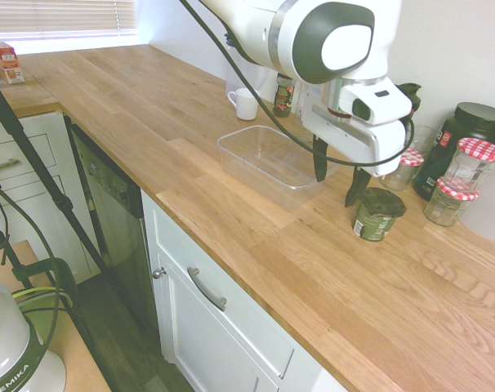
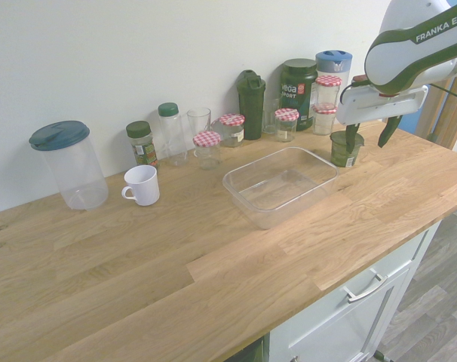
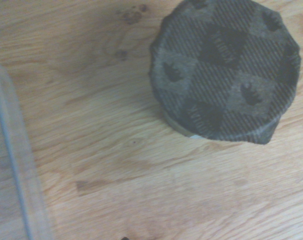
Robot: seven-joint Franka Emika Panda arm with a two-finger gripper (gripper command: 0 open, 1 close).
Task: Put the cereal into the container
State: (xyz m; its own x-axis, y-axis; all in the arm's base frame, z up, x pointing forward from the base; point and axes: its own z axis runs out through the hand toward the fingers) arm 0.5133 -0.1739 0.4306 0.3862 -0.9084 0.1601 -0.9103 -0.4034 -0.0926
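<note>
End effector (image 1: 339, 189) fingers apart above the counter (image 1: 256, 233), near the upright cereal (image 1: 378, 215), container (image 1: 272, 165) empty.

A kitchen: wooden countertop (image 1: 190, 171) over white cupboards (image 1: 223, 318), with a mug (image 2: 142, 185), lidded jars (image 2: 207, 152) and a pitcher (image 2: 81, 170).

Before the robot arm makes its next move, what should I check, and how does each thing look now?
1. Cereal tub upright on the counter: ok.
2. Fingers spread apart: ok.
3. Container open at the top, without a lid: ok.
4. Container empty, ready for the tub: ok.
5. Tub already gripped: not ok, it stands free.
6. Tub's lid sealed tight: cannot tell.
</note>
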